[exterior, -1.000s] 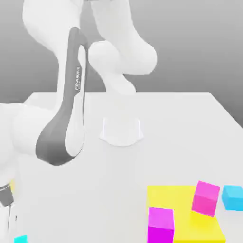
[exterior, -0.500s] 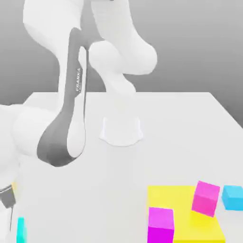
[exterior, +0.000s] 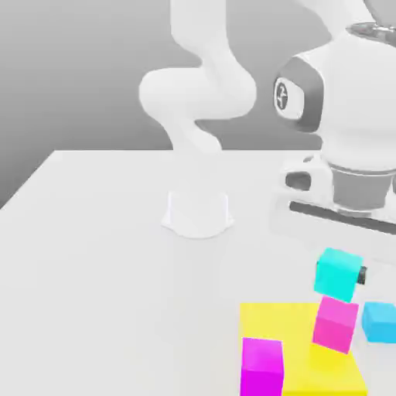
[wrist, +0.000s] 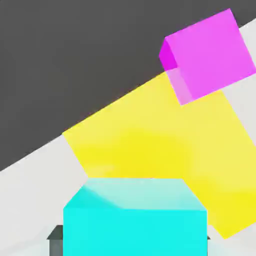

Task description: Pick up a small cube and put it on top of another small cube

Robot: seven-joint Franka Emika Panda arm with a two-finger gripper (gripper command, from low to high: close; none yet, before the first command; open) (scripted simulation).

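My gripper is shut on a small cyan cube, holding it in the air at the exterior view's right. The cube hangs just above a small magenta cube, almost touching its top. That magenta cube rests tilted on a big flat yellow block. In the hand view the held cyan cube sits close in front, with a dark fingertip at its side and the yellow block beneath.
A second cyan cube lies on the table right of the yellow block. A larger magenta block stands at the yellow block's near left corner; it shows by the table edge. The arm's white base stands mid-table.
The arm has swung from the exterior view's left to its right. It took the cyan cube from the table's near left corner and carried it over the small magenta cube.
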